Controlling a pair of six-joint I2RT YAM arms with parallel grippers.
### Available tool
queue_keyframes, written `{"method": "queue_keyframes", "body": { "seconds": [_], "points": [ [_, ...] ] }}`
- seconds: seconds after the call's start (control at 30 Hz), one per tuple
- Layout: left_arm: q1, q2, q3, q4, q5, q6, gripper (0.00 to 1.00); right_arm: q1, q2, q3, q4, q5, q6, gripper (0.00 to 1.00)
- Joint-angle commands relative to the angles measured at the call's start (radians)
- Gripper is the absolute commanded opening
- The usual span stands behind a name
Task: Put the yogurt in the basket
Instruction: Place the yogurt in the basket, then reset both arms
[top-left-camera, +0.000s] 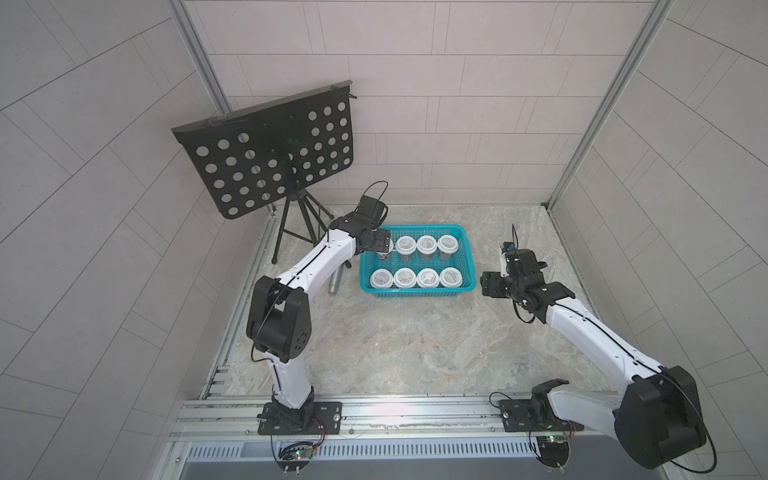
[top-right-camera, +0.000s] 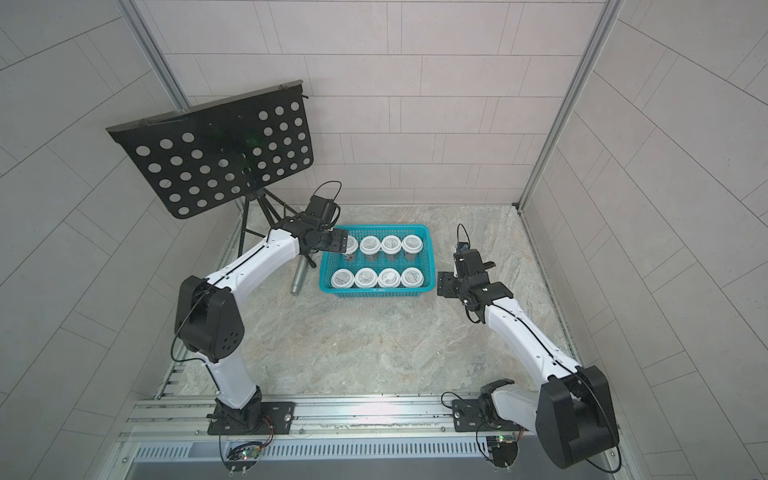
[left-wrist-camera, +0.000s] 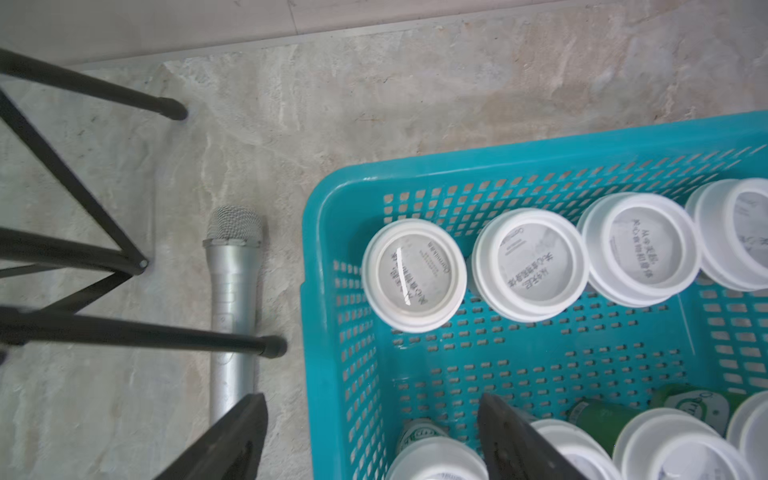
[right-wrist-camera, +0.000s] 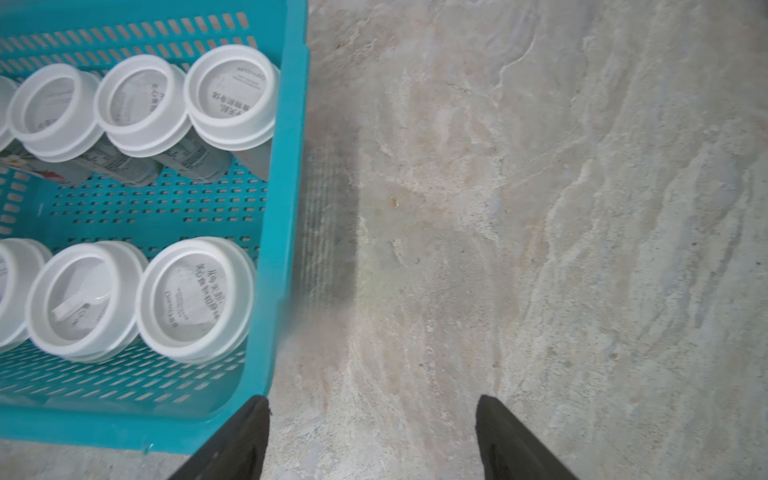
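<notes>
The teal basket (top-left-camera: 415, 227) (top-right-camera: 374, 227) stands mid-table and holds the yogurt: white-lidded cups in two rows. The front row shows four lids, such as one cup (top-left-camera: 381, 278) (top-right-camera: 343, 278). My left gripper (top-left-camera: 380, 244) (top-right-camera: 338, 243) hangs over the basket's back left corner and partly hides the cup there. In the left wrist view this gripper (left-wrist-camera: 372, 440) is open, one finger outside the basket wall (left-wrist-camera: 316, 291), with a cup (left-wrist-camera: 436, 461) low between the fingers, untouched. My right gripper (top-left-camera: 488, 284) (top-right-camera: 444, 284) (right-wrist-camera: 372, 438) is open over bare table, to the right of the basket (right-wrist-camera: 291, 166).
A grey metal microphone (top-left-camera: 336, 282) (top-right-camera: 300, 278) (left-wrist-camera: 232, 291) lies on the table just left of the basket. A black perforated music stand (top-left-camera: 270, 158) on a tripod (top-left-camera: 291, 232) occupies the back left corner. Walls close the table on three sides.
</notes>
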Motion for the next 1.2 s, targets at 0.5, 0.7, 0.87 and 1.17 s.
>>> {"method": "queue_keyframes", "body": {
  "seconds": [0.5,0.7,0.87,1.17],
  "points": [
    [0.072,-0.471,-0.653,0.436,-0.458,0.019,1.00,-0.213,0.171,-0.076,0.333,0.194,0.063,0.88],
    [0.161,-0.478,-0.780,0.585,-0.457,0.049,1.00,-0.237,0.207,-0.091,0.422,0.248,-0.034,0.89],
    [0.238,-0.460,-0.842,0.696,-0.390,0.094,1.00,-0.237,0.238,-0.211,0.664,0.245,-0.123,0.89],
    [0.307,-0.462,-0.999,1.012,-0.234,0.189,1.00,-0.238,0.253,-0.329,0.979,0.175,-0.200,0.91]
  ]
}}
